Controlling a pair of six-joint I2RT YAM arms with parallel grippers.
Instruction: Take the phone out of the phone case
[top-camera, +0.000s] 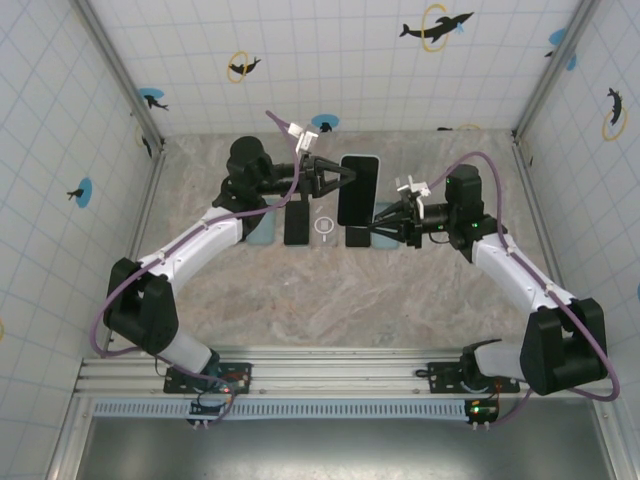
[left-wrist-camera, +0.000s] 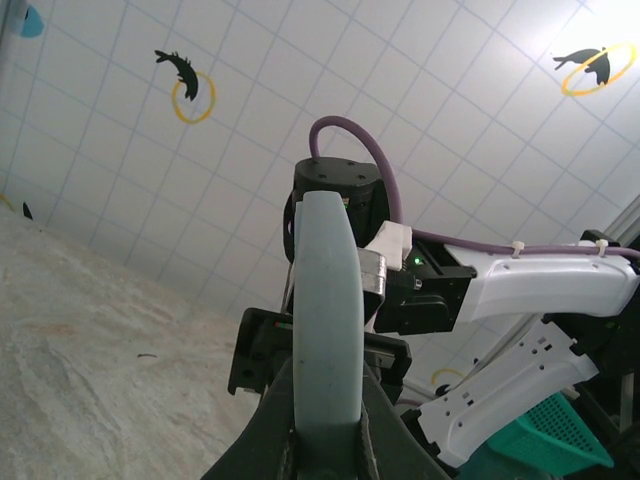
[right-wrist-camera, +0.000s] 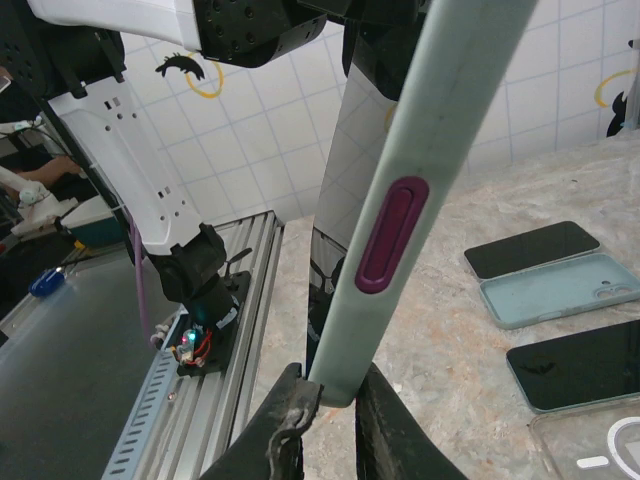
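A black-screened phone (top-camera: 358, 190) sits in a pale blue-green phone case (left-wrist-camera: 325, 300) and is held off the table between both arms. My left gripper (top-camera: 347, 178) comes in from the left and is shut on the case's edge; in the left wrist view its fingers (left-wrist-camera: 268, 420) press both sides of the case. My right gripper (top-camera: 376, 222) comes in from the right, shut on the case's lower corner (right-wrist-camera: 345, 385). A purple side button (right-wrist-camera: 392, 235) shows on the case, with the glossy phone screen (right-wrist-camera: 335, 240) beside it.
On the table under the arms lie two pale blue cases (right-wrist-camera: 560, 290), three bare black phones (right-wrist-camera: 525, 249) (right-wrist-camera: 580, 365) and a clear case with a ring (top-camera: 325, 226). A teal basket (left-wrist-camera: 550, 440) stands outside the cell. Tiled walls enclose the table.
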